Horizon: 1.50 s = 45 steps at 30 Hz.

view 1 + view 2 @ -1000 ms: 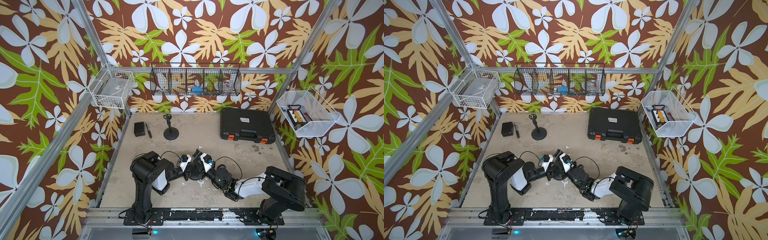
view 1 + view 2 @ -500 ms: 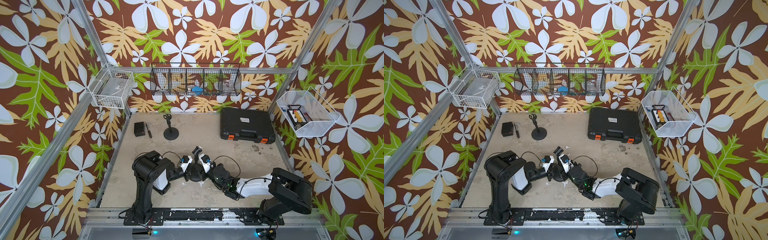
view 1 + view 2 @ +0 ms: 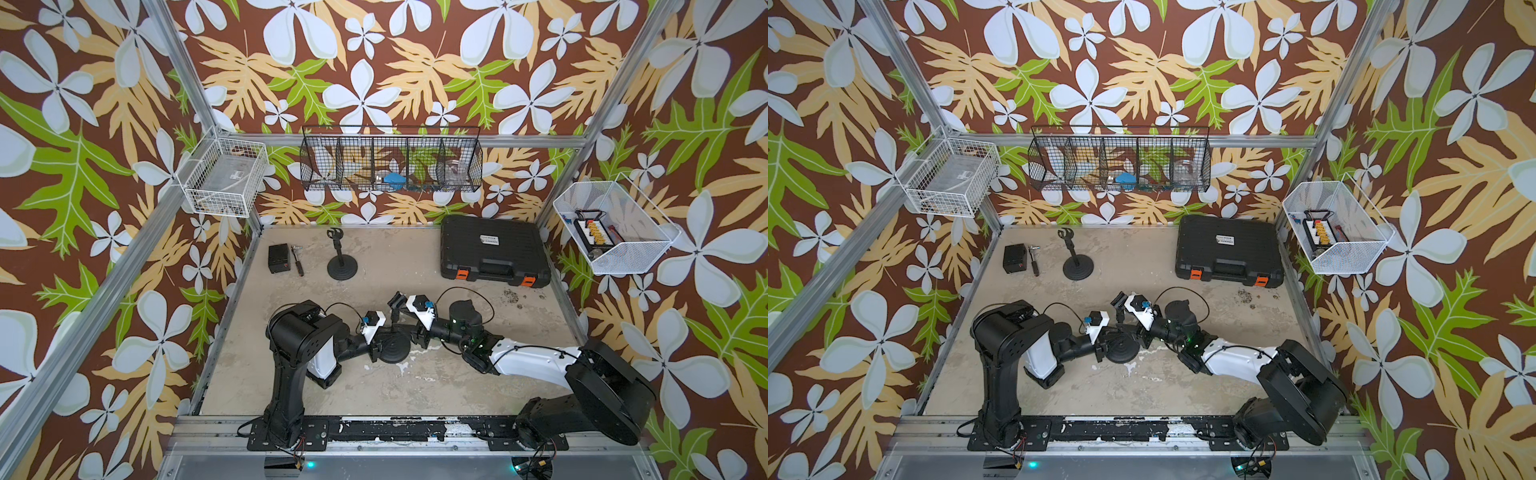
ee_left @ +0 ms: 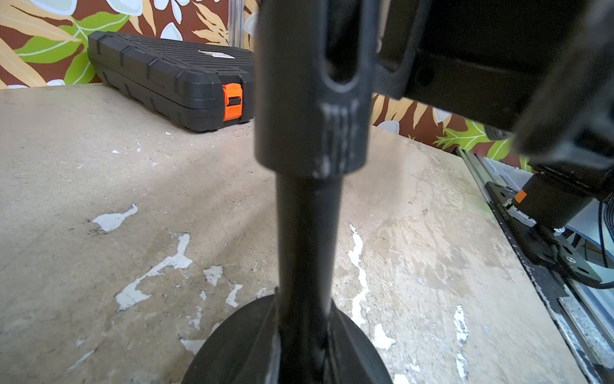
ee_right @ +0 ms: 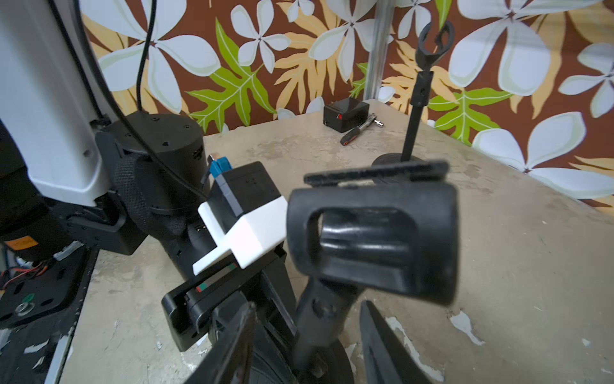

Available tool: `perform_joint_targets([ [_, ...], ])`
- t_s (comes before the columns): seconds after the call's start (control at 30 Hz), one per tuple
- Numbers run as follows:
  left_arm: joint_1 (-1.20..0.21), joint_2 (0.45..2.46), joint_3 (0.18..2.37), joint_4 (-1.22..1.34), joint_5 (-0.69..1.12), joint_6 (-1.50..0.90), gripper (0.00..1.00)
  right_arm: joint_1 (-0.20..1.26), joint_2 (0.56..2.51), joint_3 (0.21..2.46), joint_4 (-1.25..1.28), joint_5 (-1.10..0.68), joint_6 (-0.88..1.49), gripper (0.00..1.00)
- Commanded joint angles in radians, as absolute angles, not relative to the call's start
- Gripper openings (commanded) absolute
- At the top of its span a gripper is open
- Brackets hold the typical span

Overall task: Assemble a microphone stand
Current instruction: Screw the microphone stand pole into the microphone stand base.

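Note:
A black microphone stand stands upright at the table's front middle, with its round base (image 3: 395,347) on the table. Its pole (image 4: 309,232) rises to a clip holder (image 5: 372,239), which also shows in both top views (image 3: 1120,301). My left gripper (image 3: 377,349) comes in low from the left and is shut on the pole just above the base. My right gripper (image 5: 307,349) reaches in from the right and is open. Its fingers (image 5: 232,349) stand on either side of the pole below the clip, without touching it.
A second assembled stand (image 3: 341,259) stands at the back left beside a small black box (image 3: 278,257) and a hand tool (image 3: 298,266). A black tool case (image 3: 494,253) lies at the back right. Wire baskets (image 3: 390,162) hang on the walls.
My left gripper has closed on the pole. My right gripper has opened off the stand, and its arm has shifted a little to the right.

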<state>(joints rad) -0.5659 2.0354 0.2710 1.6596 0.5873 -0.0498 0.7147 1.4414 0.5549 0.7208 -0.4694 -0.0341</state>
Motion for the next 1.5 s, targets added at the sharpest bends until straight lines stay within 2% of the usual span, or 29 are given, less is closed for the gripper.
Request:
perform_joint_targets([
  [0.0, -0.566, 2.056, 0.265, 1.874, 0.56, -0.016, 0.13, 0.694, 1.474, 0.607, 0.648, -0.588, -0.08, 0.49],
  [0.1, -0.567, 2.054, 0.261, 1.873, 0.558, -0.014, 0.13, 0.69, 1.517, 0.659, 0.611, -0.628, -0.092, 0.43],
  [0.33, -0.566, 2.065, 0.263, 1.875, 0.543, -0.016, 0.15, 0.692, 1.535, 0.648, 0.677, -0.689, -0.079, 0.17],
  [0.43, -0.566, 2.065, 0.272, 1.874, 0.537, -0.043, 0.28, 0.706, 1.522, 0.626, 0.688, -0.661, -0.095, 0.08],
  [0.53, -0.566, 2.052, 0.281, 1.875, 0.539, -0.076, 0.35, 0.745, 1.513, 0.607, 0.675, -0.568, -0.143, 0.0],
  [0.7, -0.566, 2.024, 0.28, 1.874, 0.537, -0.11, 0.38, 0.787, 1.521, 0.544, 0.75, -0.439, -0.161, 0.0],
  [0.83, -0.565, 2.012, 0.275, 1.874, 0.536, -0.12, 0.44, 0.811, 1.539, 0.495, 0.816, -0.371, -0.153, 0.0],
  [1.3, -0.57, 1.952, 0.22, 1.87, 0.593, -0.058, 0.5, 0.805, 1.57, 0.493, 0.867, -0.349, -0.076, 0.0],
  [1.47, -0.607, 1.952, 0.225, 1.87, 0.54, 0.012, 0.52, 0.804, 1.574, 0.489, 0.88, -0.369, -0.059, 0.0],
])
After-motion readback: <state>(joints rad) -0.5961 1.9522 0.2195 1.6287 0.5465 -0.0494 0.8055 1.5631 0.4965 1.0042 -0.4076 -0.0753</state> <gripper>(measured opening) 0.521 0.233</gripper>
